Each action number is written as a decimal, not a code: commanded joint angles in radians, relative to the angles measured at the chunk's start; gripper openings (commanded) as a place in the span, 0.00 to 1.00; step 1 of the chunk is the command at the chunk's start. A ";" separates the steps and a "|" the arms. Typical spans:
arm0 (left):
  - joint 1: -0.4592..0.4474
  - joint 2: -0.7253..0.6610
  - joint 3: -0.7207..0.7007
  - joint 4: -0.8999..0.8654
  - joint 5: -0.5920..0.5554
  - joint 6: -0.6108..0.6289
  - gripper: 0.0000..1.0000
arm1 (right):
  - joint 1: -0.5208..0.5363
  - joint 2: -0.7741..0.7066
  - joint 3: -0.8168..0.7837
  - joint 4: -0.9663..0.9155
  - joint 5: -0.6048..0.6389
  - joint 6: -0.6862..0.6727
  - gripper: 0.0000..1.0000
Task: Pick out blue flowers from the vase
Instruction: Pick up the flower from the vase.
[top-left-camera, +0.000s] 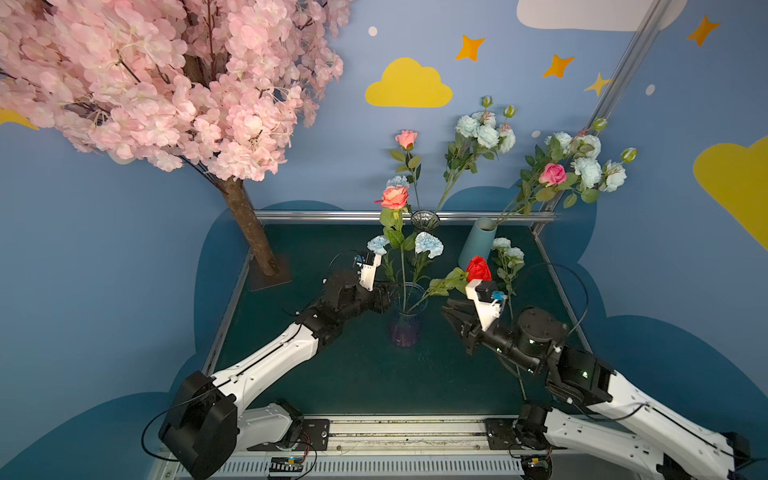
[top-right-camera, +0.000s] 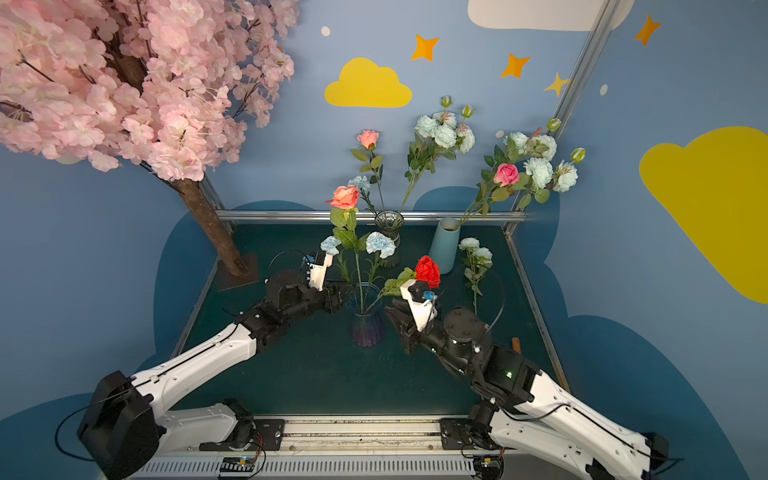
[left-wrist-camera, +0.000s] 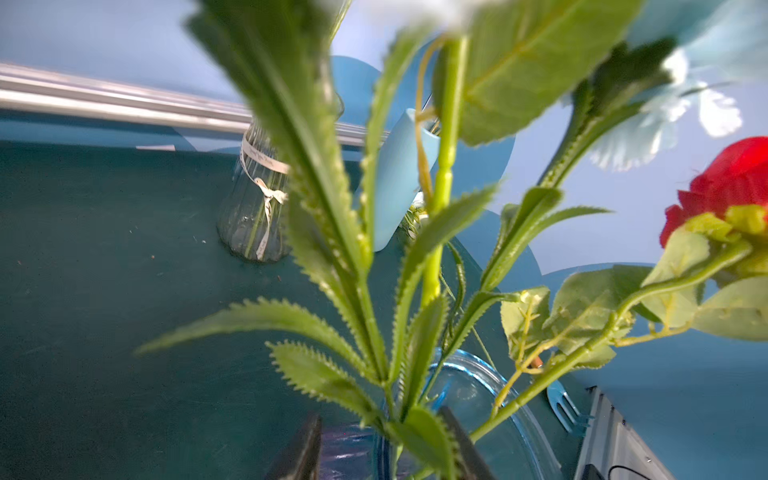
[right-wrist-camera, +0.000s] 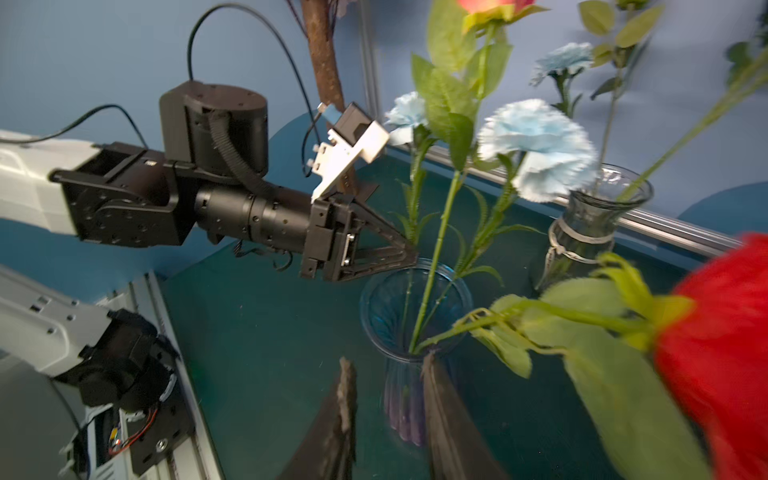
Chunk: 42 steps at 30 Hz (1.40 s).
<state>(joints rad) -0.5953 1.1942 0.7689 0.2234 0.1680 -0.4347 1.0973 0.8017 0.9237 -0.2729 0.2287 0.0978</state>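
A blue-purple glass vase (top-left-camera: 405, 320) (right-wrist-camera: 409, 316) stands mid-table. It holds two blue flowers (top-left-camera: 429, 244) (top-left-camera: 377, 244) (right-wrist-camera: 536, 149), a coral rose (top-left-camera: 395, 196) and a red rose (top-left-camera: 478, 268) that leans right. My left gripper (top-left-camera: 387, 296) (left-wrist-camera: 382, 449) is at the vase's left rim. It is open, with the leafy stem (left-wrist-camera: 374, 332) of the left blue flower between its jaws. My right gripper (top-left-camera: 451, 311) (right-wrist-camera: 390, 374) hangs open just right of the vase, below the red rose, with nothing between its fingers.
A clear glass vase (top-left-camera: 424, 220) and a pale blue tube vase (top-left-camera: 476, 245) stand at the back with more roses and blue and white blooms. Another white spray (top-left-camera: 508, 251) is on the right of the mat. The pink blossom tree's trunk (top-left-camera: 245, 224) stands at the back left.
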 joint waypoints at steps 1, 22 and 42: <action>0.003 -0.111 -0.077 0.090 -0.010 0.016 0.52 | 0.038 0.130 0.109 -0.057 0.076 -0.045 0.27; 0.101 -0.351 -0.432 0.195 -0.306 0.081 0.71 | -0.165 0.627 0.453 -0.290 -0.179 0.043 0.19; 0.133 0.009 -0.196 0.256 -0.040 0.080 0.78 | -0.200 0.764 0.443 -0.210 -0.222 0.101 0.19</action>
<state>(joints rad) -0.4648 1.1698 0.5529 0.4648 0.0566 -0.3630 0.9016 1.5433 1.3598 -0.5083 0.0261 0.1787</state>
